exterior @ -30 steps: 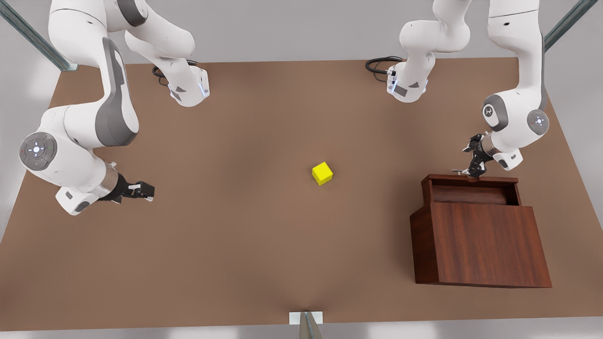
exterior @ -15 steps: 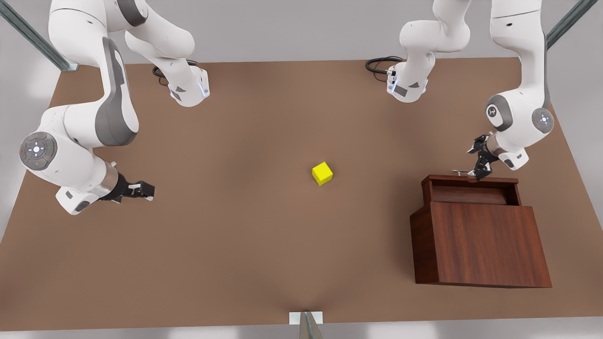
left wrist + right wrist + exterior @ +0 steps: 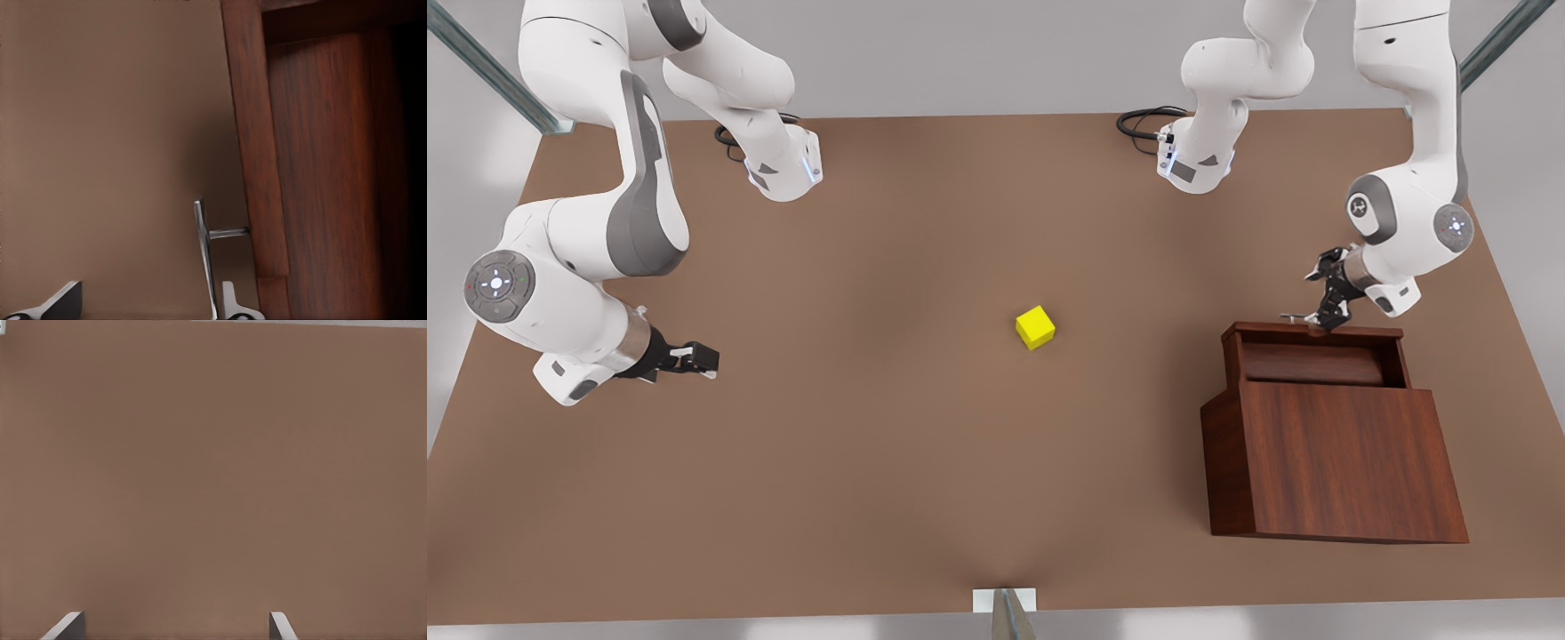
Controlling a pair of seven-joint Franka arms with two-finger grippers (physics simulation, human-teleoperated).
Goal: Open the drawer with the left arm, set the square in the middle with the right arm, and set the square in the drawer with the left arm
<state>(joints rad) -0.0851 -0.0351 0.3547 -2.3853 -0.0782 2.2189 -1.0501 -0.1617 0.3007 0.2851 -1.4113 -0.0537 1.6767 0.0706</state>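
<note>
I read the left gripper at the front view's right, at the far edge of the drawer, level with its silver bar handle. In the left wrist view the handle runs between the two fingertips, close to one and well apart from the other. The jaws stand apart and are not clamped on the bar; I cannot tell whether the nearer tip touches it.

The drawer is pulled partway out of the wooden cabinet, toward the far side of the bench. Its dark interior is exposed between the front panel and the cabinet top. The left wrist view shows the drawer front as a reddish-brown strip, with the handle post joining it.

The square rests on the bench near the middle, well apart from both grippers and from the cabinet. It sits slightly rotated relative to the bench edges.

The right gripper waits at the front view's left, well above the bench. The right wrist view shows its fingertips set wide, jaws apart, with bare bench surface between them and nothing held.
</note>
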